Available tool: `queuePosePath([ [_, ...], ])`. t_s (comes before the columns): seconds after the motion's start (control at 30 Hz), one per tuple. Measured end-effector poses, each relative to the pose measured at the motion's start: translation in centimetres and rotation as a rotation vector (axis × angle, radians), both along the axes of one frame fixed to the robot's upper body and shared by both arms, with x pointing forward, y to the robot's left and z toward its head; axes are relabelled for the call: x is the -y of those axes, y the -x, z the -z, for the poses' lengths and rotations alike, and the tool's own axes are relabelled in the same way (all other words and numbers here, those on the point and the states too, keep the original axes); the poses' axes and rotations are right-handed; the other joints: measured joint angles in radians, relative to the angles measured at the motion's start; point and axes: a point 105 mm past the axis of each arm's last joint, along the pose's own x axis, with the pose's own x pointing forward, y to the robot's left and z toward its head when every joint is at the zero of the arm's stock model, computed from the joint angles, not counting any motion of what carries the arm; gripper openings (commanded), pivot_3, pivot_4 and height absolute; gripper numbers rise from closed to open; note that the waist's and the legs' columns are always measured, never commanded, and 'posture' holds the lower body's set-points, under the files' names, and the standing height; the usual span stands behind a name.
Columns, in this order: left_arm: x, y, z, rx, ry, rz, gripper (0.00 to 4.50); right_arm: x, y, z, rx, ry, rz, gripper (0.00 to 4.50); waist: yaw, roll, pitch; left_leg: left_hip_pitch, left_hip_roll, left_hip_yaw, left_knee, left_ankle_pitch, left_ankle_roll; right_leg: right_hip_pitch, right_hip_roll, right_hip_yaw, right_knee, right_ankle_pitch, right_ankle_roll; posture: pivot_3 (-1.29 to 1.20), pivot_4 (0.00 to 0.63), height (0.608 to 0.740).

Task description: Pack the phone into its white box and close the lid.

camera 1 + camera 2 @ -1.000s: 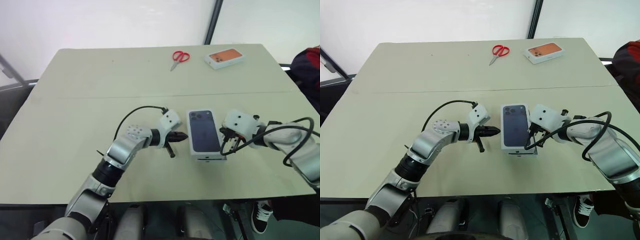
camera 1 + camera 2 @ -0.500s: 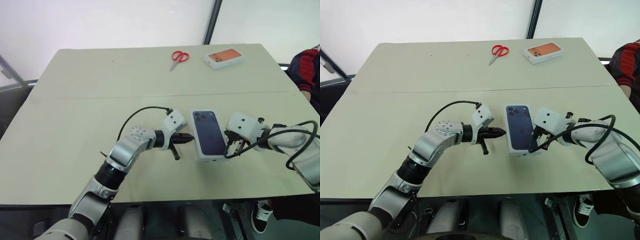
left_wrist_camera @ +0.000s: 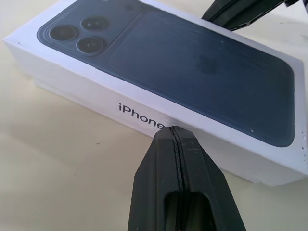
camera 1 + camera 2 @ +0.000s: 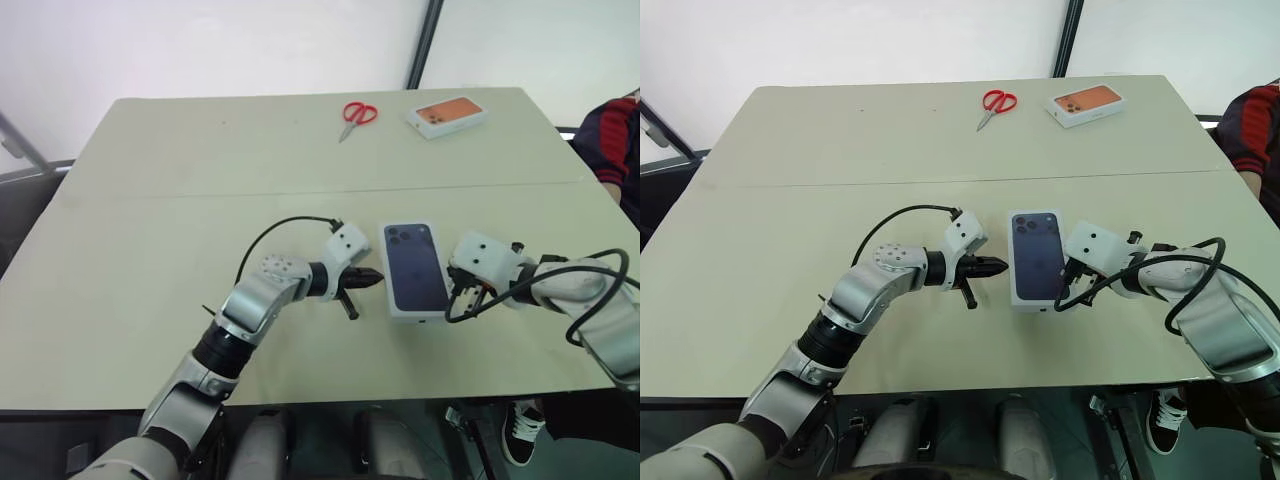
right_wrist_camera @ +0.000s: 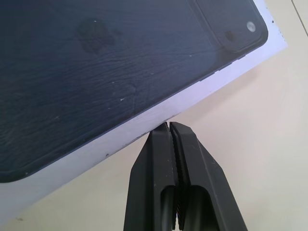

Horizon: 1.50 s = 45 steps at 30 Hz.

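From the head views, the closed white box (image 4: pixel 416 270) lies near the front edge of the bench (image 4: pixel 150 200), its lid (image 4: pixel 1037 255) printed with a dark navy phone picture. The left gripper (image 4: pixel 374 279), fingers pressed shut and empty, points at its left side; the right gripper (image 4: pixel 455 296), likewise shut and empty, sits at its right side. Red scissors (image 4: pixel 357 115) and an orange-printed box (image 4: pixel 448 115) lie by the far edge.

The left wrist view reads "iPhone" on the lid's wall.

In the right wrist view, closed fingertips (image 5: pixel 168 132) meet the box edge.

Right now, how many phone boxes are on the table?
2: the closed white box with a dark phone picture between both arms, and an orange-picture box at the far edge beside the scissors.
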Motion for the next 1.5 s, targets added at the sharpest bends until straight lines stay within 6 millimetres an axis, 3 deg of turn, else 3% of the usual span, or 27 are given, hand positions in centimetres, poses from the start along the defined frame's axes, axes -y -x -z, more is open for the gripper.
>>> queuePosePath([
  [1.23,0.6,0.0,-0.1,0.003,0.004,0.026,0.0,0.9,0.2,0.4,-0.006,0.016,0.038,0.08,0.002,0.0,0.0,0.0,0.0,0.0,0.0,0.0,0.0,0.0,0.0,0.0,0.0,0.0,0.0,0.0,0.15,0.74],
  [1.5,-0.5,-0.3,0.2,0.006,-0.015,0.013,0.0,2.0,0.4,-2.0,0.042,0.021,0.018,0.08,0.001,0.0,0.0,0.0,0.0,0.0,0.0,0.0,0.0,0.0,0.0,0.0,0.0,0.0,0.0,0.0,0.15,0.74],
])
